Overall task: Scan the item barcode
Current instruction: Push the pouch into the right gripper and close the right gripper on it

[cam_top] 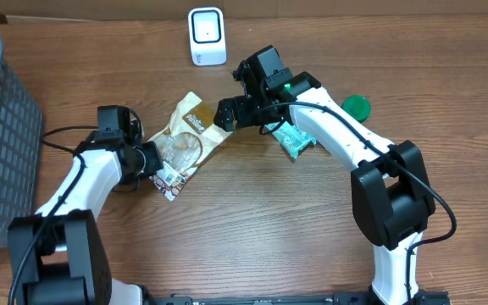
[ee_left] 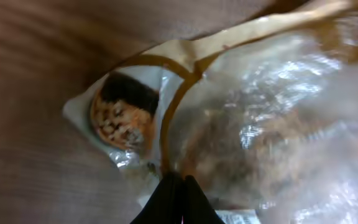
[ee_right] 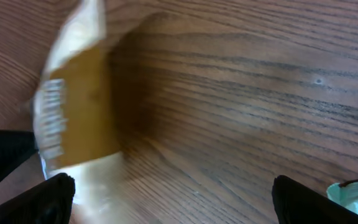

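left gripper (cam_top: 156,162): jaws clenching the lower-left end of the cookie bag (cam_top: 185,142)
cookie bag: sitting between the 2 arms, long axis running lower-left to upper-right; can't tell if it's touching the worktop (cam_top: 252,229)
right gripper (cam_top: 222,117): jaws hanging wide open just beside the bag's upper-right end, gripping nothing
scanner (cam_top: 207,36): standing beyond that end, nearer the right arm
hard to see: barcode is barely showing, and both wrist views are looking blurry

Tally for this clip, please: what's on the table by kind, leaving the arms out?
Snack packets: 2 (cookie bag, teal packet)
Scanners: 1 (white scanner)
Baskets: 1 (grey basket)
Round lids or discs: 1 (green disc)
Total: 5
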Controlling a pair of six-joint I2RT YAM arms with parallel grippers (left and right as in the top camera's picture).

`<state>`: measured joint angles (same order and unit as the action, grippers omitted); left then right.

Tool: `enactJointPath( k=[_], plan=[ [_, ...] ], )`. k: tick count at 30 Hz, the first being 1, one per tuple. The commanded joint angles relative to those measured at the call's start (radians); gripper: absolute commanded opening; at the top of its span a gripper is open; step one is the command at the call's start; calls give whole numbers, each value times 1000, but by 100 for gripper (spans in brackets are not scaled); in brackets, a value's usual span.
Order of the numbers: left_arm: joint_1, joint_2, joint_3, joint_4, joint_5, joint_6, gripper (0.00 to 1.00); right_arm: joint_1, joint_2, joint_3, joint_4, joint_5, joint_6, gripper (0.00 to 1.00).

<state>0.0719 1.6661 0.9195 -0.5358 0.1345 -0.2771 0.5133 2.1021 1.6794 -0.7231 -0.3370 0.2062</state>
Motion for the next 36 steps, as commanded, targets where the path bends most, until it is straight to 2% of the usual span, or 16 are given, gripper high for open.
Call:
enactJointPath(
  k=[1,7,16,23,32,36],
  plan=[
    [-7,43,-21,72,-16,56,4,14,1,26,8,-10,7,99],
    [-7,47,-21,164,-72,58,4,47,4,26,21,-9,6,99],
    [-7,47,-22,140,-116,65,4,46,21,26,52,-25,38,99],
    [-7,47,-22,140,-116,65,4,0,83,26,25,-155,84,97],
    [-7,43,-18,139,-116,83,4,-12,122,26,-48,-154,116,93],
    [0,4,57,39,-114,120,4,-20,122,26,-53,-154,116,93]
  ],
)
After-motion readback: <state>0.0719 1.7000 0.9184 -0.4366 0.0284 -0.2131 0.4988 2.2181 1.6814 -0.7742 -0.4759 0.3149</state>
